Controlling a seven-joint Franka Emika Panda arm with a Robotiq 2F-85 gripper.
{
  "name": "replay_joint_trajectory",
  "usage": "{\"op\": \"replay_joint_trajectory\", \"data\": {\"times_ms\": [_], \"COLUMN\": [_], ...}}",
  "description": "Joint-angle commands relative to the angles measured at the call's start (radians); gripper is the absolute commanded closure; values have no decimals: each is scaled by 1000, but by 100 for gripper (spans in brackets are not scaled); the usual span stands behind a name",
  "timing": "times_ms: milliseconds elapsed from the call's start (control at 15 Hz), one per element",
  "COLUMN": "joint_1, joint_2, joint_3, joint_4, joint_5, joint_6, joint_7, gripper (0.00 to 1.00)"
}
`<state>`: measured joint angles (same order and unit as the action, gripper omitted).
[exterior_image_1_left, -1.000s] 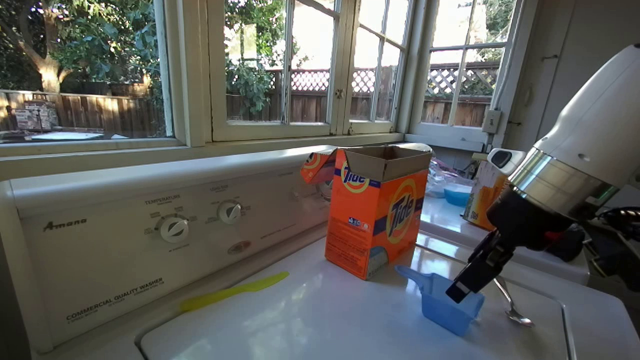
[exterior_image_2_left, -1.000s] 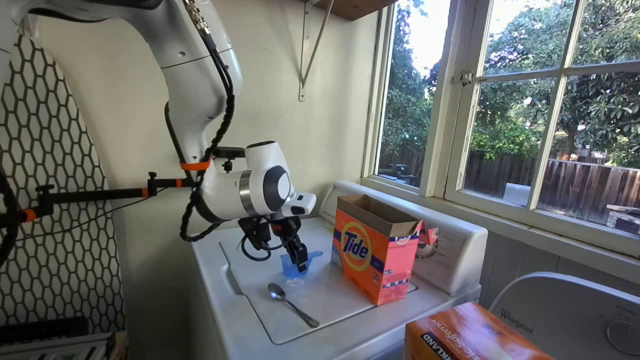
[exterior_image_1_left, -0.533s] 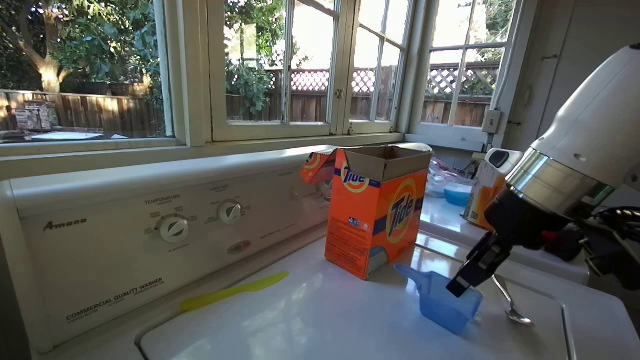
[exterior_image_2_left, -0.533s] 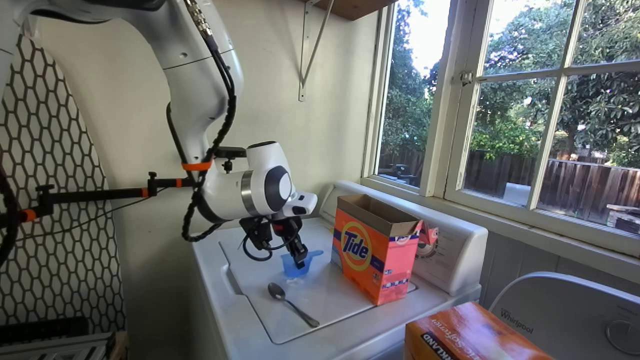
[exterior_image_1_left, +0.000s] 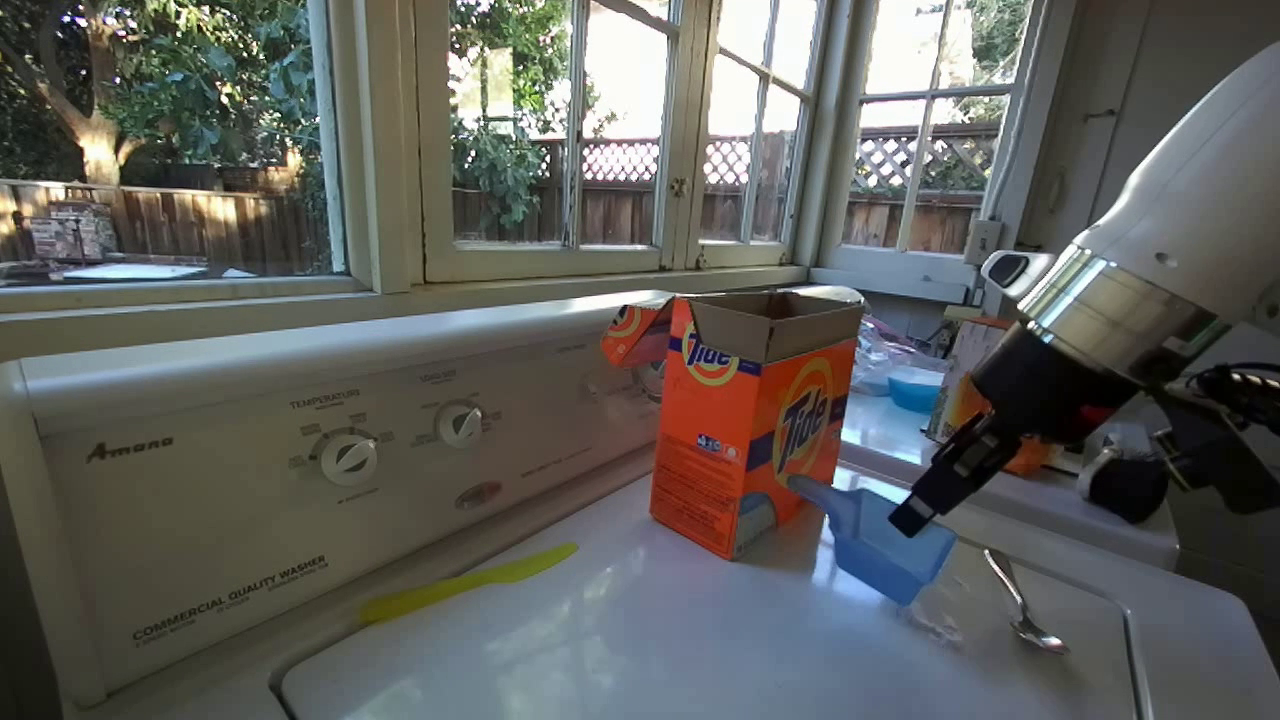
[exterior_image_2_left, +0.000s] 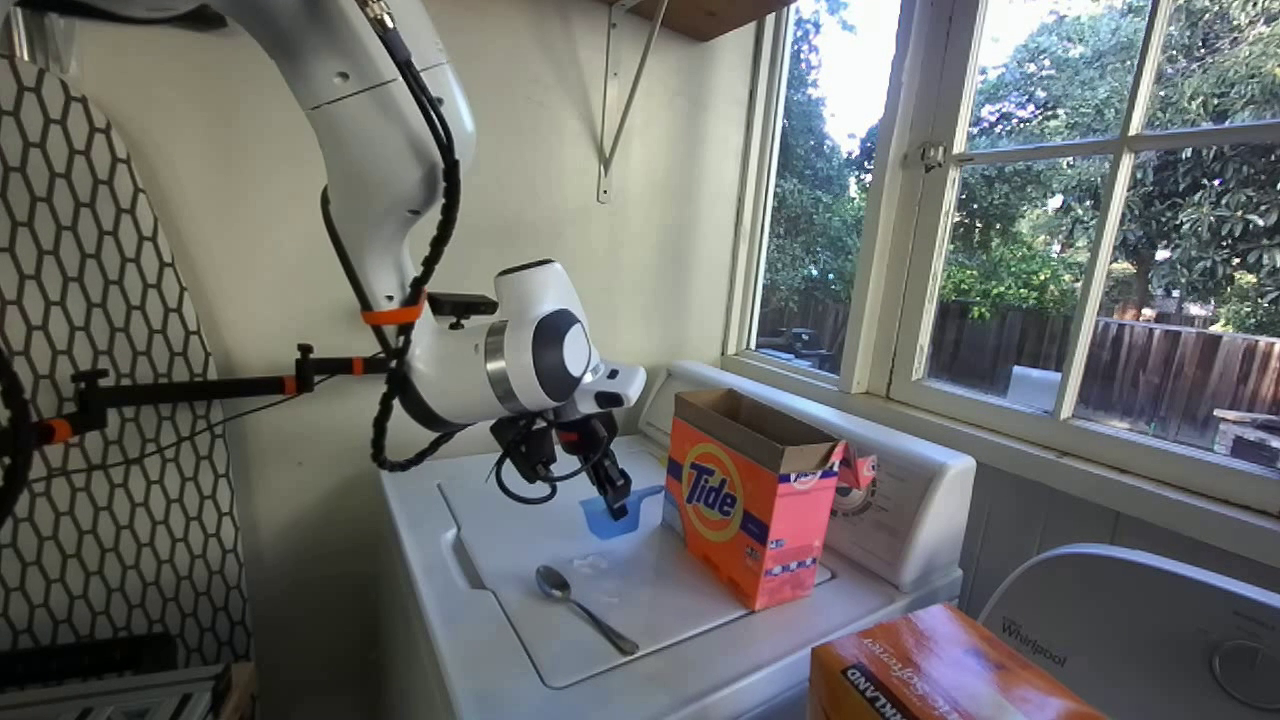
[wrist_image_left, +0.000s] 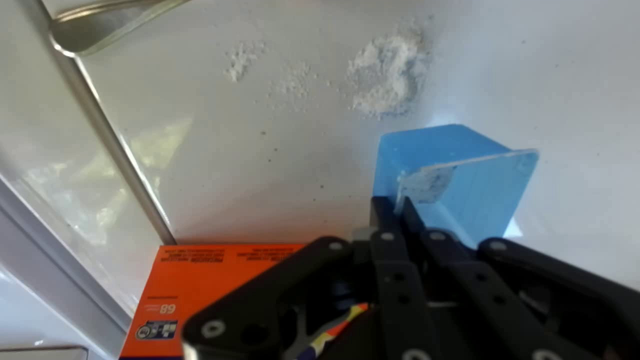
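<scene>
My gripper (exterior_image_1_left: 912, 512) is shut on one wall of a blue plastic scoop (exterior_image_1_left: 880, 562), one fingertip inside it and one outside. In the wrist view the fingertips (wrist_image_left: 397, 204) pinch the scoop's rim (wrist_image_left: 480, 182), and whitish residue clings inside. In both exterior views the scoop hangs a little above the white washer lid, its handle towards the open orange Tide box (exterior_image_1_left: 705, 450). The handle's tip overlaps the box in an exterior view; whether they touch is unclear. White powder (wrist_image_left: 385, 75) lies on the lid. A metal spoon (exterior_image_2_left: 590, 612) lies near it.
A yellow-green flat utensil (exterior_image_1_left: 470, 583) lies along the washer's control panel (exterior_image_1_left: 250, 480). An orange Kirkland box (exterior_image_2_left: 940, 670) stands on the neighbouring Whirlpool machine. A blue bowl (exterior_image_1_left: 915, 388) and plastic bags sit beyond the Tide box. Windows rise behind the panel.
My gripper has risen and moved towards the Tide box, carrying the scoop up off the lid. The powder that was beside and under the scoop is now uncovered. The box and spoon have not moved.
</scene>
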<state>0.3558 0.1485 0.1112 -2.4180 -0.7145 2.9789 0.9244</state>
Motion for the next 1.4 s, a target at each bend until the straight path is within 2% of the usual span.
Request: {"op": "replay_joint_trajectory", "data": {"times_ms": [0,600,1333], "joint_1": [8,-7,-6], "joint_2": [-109,-268,-356], "joint_3": [-24,-22,22], "joint_4": [-70,-189,-268], "joint_5": [-62,-214,-326], "joint_6": [-13,-82,-230], "joint_7": [40,113,204], "gripper": [99,99,99]}}
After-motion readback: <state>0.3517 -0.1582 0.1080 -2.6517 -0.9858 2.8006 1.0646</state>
